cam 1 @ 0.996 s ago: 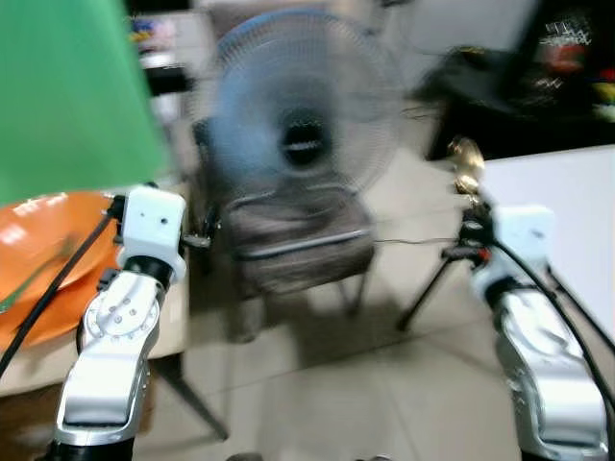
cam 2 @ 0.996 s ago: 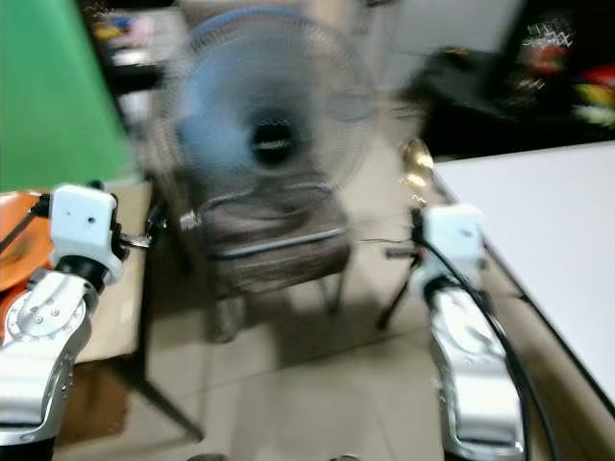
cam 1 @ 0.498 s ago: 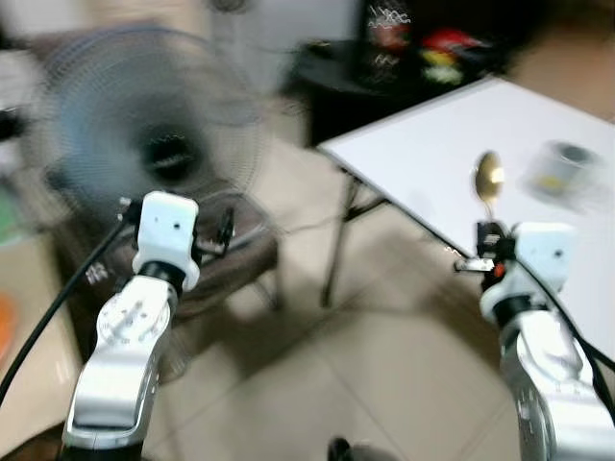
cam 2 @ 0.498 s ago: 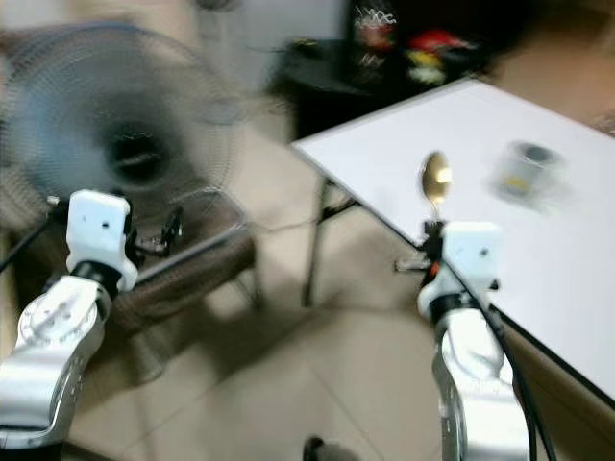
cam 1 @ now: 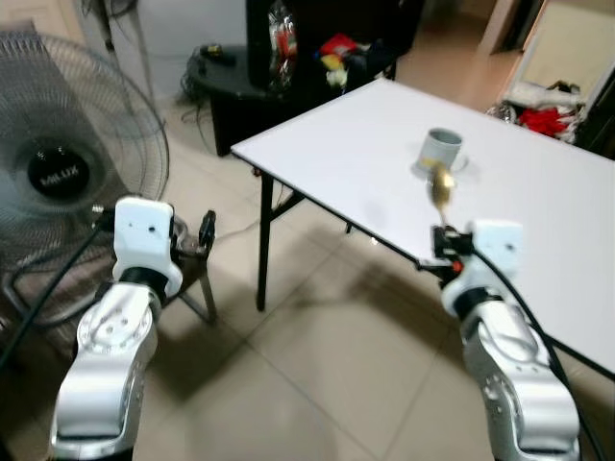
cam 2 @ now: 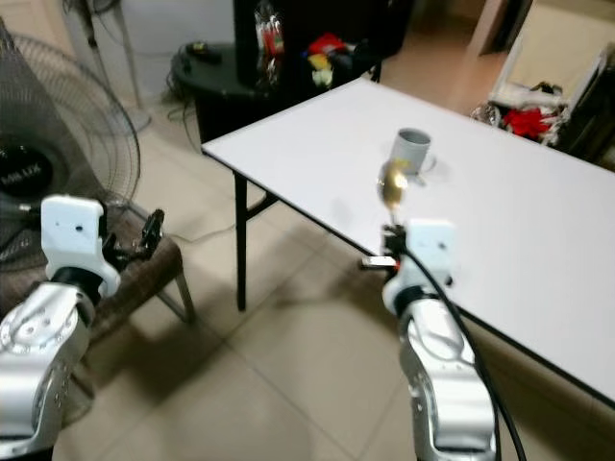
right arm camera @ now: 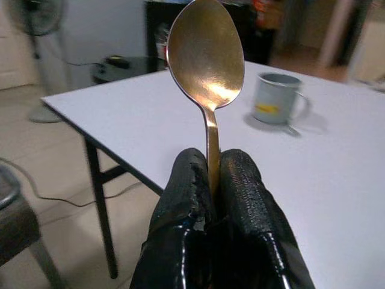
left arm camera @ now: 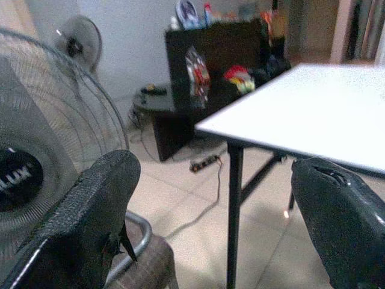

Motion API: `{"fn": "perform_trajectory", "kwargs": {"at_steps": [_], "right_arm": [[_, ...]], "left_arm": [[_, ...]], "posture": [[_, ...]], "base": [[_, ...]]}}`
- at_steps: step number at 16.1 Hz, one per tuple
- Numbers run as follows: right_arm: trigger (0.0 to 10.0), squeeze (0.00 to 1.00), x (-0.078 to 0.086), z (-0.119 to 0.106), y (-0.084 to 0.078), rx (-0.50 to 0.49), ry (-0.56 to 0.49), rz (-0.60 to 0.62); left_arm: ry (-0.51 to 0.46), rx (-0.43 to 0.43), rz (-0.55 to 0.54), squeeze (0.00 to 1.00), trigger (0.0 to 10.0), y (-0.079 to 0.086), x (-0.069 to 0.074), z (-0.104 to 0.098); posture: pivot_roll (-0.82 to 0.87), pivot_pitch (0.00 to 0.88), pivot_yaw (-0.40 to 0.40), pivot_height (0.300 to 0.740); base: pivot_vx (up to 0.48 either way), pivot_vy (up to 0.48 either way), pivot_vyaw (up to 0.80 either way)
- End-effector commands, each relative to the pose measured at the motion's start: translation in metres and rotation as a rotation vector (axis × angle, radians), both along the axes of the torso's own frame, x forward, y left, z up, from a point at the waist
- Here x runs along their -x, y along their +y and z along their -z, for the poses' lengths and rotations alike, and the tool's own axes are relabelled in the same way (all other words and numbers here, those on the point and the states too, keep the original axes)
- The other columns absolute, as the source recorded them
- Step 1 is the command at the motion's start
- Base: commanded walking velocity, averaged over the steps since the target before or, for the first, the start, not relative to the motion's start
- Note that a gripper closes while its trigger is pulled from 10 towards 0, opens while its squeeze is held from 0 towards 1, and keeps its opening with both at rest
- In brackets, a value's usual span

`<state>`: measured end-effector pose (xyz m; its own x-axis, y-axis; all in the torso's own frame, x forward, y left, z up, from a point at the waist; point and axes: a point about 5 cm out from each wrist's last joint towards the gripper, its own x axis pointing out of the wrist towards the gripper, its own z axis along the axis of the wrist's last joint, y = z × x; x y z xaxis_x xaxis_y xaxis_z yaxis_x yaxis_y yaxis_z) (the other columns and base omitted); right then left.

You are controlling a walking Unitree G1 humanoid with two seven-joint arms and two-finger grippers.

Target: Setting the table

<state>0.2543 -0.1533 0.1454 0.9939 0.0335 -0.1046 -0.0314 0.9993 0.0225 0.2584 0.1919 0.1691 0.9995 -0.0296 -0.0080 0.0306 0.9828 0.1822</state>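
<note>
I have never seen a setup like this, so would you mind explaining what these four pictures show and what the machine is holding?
This is a humanoid robot with two silver arms, each ending in two black fingers. The two wide pictures come from a stereo camera on its head, looking forward and down. The other two come from cameras on its wrists, looking along the fingers. The right gripper is shut on the handle of a gold-coloured metal spoon, bowl upward. The left gripper is open and holds nothing. Ahead stands a white rectangular folding table with a grey metal mug on it. A large grey fan stands on a brown chair to the robot's left.
</note>
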Motion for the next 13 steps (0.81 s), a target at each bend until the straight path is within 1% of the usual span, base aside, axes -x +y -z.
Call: {"fn": "perform_trajectory", "kwargs": {"at_steps": [1,4,8,10,13], "right_arm": [[10.0,0.0,-0.0021,0.0011,-0.0015,-0.004,0.005,0.003],[10.0,0.0,-0.0038,0.0006,-0.0039,-0.008,0.0,0.034],[10.0,0.0,-0.0041,0.0002,-0.0023,-0.009,-0.002,0.032],[10.0,0.0,-0.0043,0.0004,-0.0027,-0.008,0.002,0.036],[10.0,0.0,-0.0048,-0.0006,-0.0026,-0.005,0.001,0.036]], "left_arm": [[-0.01,0.004,0.012,0.0,10.0,-0.0011,-0.0022,-0.0035],[-0.009,-0.002,0.03,0.0,10.0,-0.0038,-0.0058,-0.0045],[-0.008,-0.003,0.057,0.0,10.0,-0.0072,-0.0072,-0.0054],[-0.006,-0.009,0.057,0.0,10.0,-0.0069,-0.0075,-0.0049],[-0.005,-0.01,0.064,0.0,10.0,-0.0072,-0.0086,-0.0047]], "posture": [[0.16,0.0,-0.022,0.74],[0.16,0.0,-0.014,0.74],[0.15,0.0,-0.011,0.74],[0.15,0.0,-0.01,0.74],[0.14,0.0,-0.012,0.74]], "base": [[0.345,0.0,0.0],[0.359,0.0,0.0],[0.373,0.0,0.0],[0.375,0.0,-0.55],[0.372,0.0,-0.8]]}}
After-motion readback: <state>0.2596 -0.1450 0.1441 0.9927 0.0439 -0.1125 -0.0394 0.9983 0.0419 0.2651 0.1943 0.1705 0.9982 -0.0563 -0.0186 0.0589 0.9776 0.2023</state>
